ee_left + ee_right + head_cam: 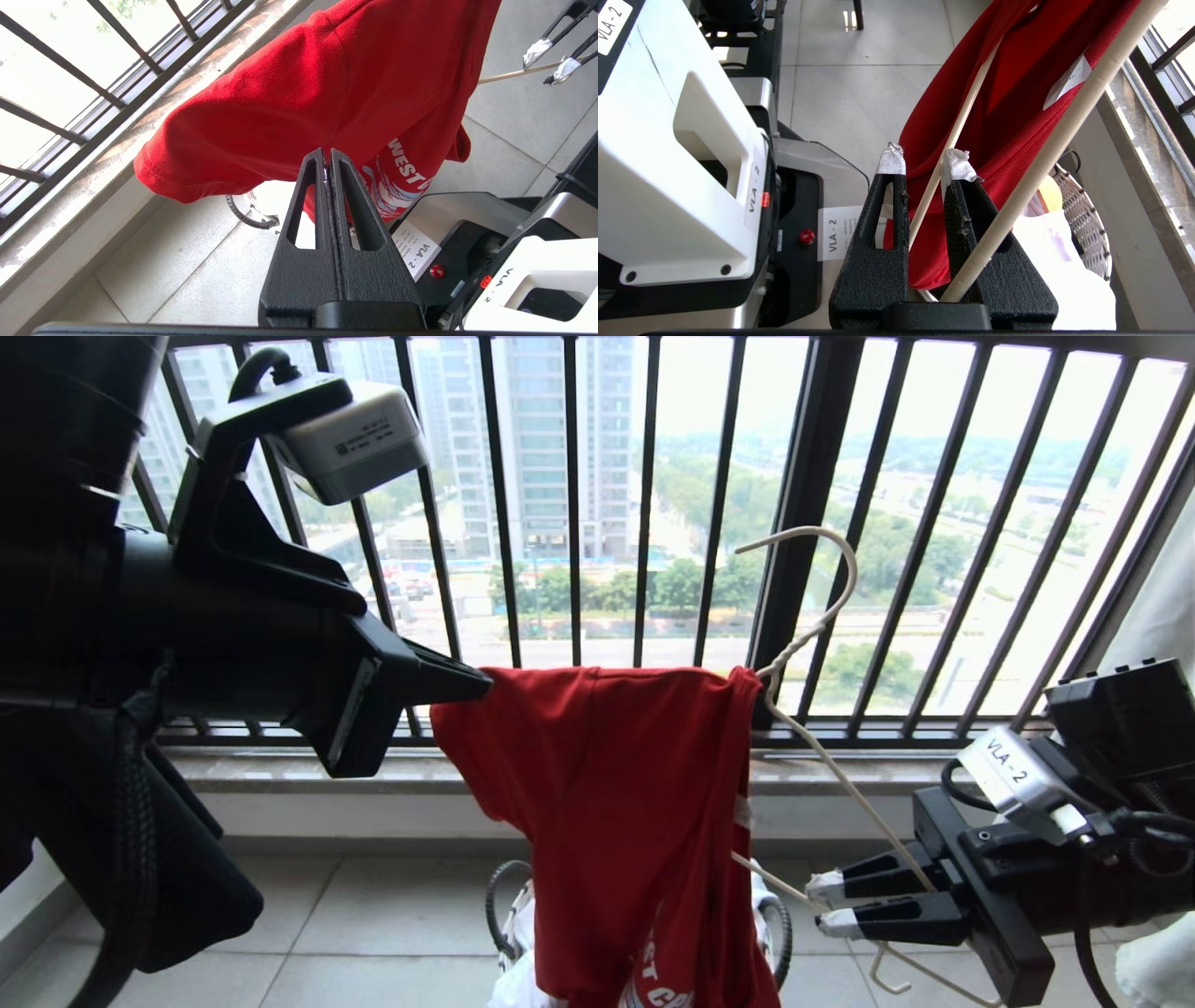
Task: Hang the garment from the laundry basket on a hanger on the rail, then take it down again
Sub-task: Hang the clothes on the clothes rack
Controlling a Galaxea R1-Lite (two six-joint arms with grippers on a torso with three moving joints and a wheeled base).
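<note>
- The red cotton "WEST COAST" T-shirt (616, 821) hangs half-threaded on the thin white wire hanger (822, 616), above the white-rimmed round basket (509, 919).
- My left end effector (467, 683) is clenched on its sleeve; my right end effector (826, 903) grasps the hanger's bar.
- Dressing step, I judge: next, pull that shoulder over the hanger's free end.

Strong daylight floods through the window railing (653, 523), washing out the sky and silhouetting the near arm.
</note>
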